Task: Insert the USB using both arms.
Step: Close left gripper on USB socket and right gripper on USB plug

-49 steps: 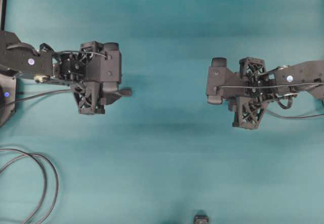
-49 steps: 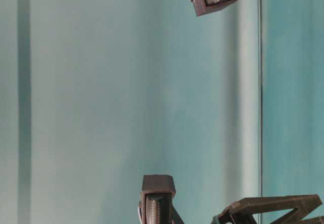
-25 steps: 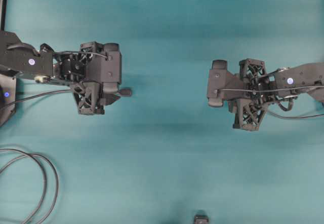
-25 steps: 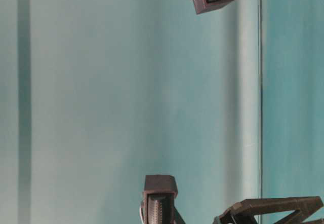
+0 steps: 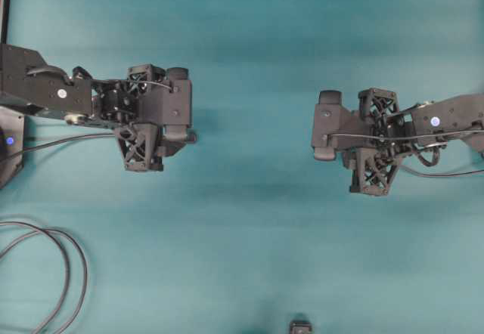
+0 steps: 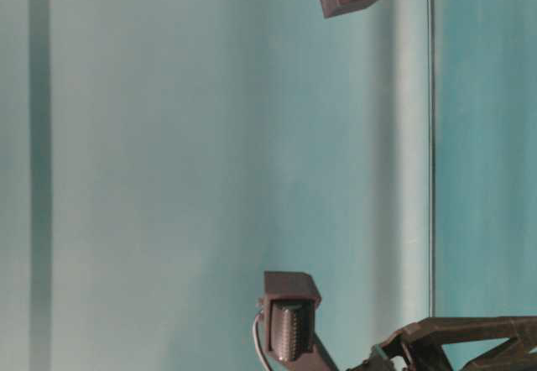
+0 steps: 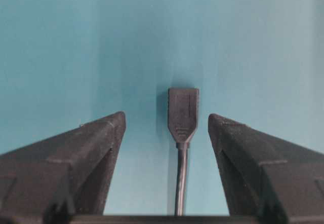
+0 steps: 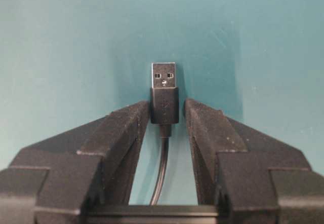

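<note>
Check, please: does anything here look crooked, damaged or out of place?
Nothing stands out. The USB plug sits straight between the right gripper's fingers, its metal tip intact. The socket end lies straight on the table between the left gripper's open fingers, untouched.

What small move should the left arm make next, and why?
Probably close the left tool on the socket end: it lies between the open fingers, untouched, while the right tool already has its fingers around the USB plug.

The left gripper [image 7: 166,125] is spread wide, while the right gripper [image 8: 167,113] is open only narrowly.
</note>
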Robot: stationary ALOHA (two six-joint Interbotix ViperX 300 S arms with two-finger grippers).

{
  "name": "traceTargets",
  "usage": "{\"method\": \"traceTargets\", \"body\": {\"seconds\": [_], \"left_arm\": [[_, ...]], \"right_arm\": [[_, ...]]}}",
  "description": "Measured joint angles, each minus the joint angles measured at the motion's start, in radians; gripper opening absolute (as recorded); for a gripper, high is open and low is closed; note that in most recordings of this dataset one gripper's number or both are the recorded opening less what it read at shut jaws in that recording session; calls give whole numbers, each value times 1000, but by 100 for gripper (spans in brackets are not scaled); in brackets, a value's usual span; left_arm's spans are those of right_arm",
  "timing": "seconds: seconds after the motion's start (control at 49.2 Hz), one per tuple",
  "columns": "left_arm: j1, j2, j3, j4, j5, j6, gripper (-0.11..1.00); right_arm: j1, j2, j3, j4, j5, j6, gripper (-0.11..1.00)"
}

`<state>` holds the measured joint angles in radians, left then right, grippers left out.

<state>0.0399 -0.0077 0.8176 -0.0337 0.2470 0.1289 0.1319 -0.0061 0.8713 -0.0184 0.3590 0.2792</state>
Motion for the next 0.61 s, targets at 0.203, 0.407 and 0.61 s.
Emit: {"method": "traceTargets", "body": {"seconds": [0.203,0.407,0.61], "left_arm": [[-28,32,-6,0,2,0,68],[-37,35,-14,0,0,0,61],[-38,48,-15,0,0,0,61]], "right_arm": [[2,0,-3,0,3,0,37],[29,-17,-3,0,29,2,18],[48,-41,3,2,67,5,19]]}}
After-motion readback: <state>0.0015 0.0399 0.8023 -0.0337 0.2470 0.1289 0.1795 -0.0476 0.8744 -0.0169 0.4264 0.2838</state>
